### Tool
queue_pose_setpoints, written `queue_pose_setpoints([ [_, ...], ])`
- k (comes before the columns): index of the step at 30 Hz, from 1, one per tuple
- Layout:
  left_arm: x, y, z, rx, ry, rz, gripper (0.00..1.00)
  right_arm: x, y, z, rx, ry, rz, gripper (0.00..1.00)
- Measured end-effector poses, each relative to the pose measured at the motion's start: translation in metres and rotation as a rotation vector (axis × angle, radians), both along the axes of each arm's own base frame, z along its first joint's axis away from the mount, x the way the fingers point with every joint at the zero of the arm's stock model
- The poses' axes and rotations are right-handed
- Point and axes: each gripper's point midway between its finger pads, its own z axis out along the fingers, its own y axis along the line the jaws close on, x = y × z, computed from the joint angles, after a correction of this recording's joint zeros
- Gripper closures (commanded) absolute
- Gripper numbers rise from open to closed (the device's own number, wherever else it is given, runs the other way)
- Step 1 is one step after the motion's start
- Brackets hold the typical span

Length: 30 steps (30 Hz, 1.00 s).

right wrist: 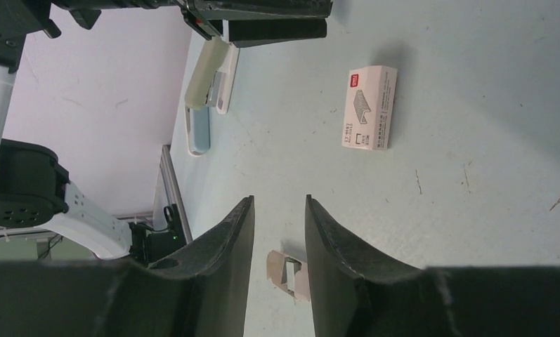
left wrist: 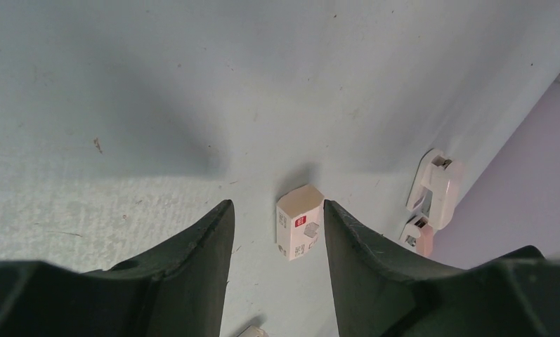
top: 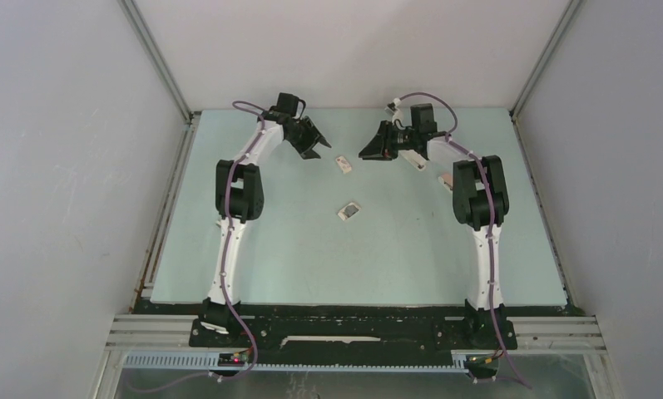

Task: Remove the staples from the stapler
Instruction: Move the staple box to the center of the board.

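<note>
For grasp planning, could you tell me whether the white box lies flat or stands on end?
Lying flat: the white box rests on the table, its broad printed face upward.

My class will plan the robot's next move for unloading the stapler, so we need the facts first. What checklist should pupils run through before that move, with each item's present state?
1. Left gripper open and empty: ok; the white box shows between its fingers, ungripped.
2. Right gripper open and empty: ok; a small open carton shows between its fingers.
3. Stapler in sight: ok; a pale green and blue stapler lies by the edge of the table.
4. Stapler held: not ok; both grippers are empty.
5. Stapler magazine open: cannot tell.
6. Staples out on the table: cannot tell; none shows outside the white box of staples.
</note>
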Motion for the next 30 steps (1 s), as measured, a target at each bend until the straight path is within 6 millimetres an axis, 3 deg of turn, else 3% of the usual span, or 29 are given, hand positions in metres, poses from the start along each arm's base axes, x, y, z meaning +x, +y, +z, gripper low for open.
queue_pose_setpoints([
  [16,0.006,-0.012,0.006,-0.055,-0.001,0.037,0.45,0.019,0.0,-0.02,-0.11,0.068,-0.067,0.62],
  [26,-0.002,-0.044,-0.013,-0.096,0.059,0.059,0.58,0.026,0.004,-0.028,-0.152,0.104,-0.078,0.61],
  [30,-0.003,-0.052,-0.012,-0.11,0.073,0.074,0.66,0.027,0.002,-0.028,-0.151,0.106,-0.082,0.62],
])
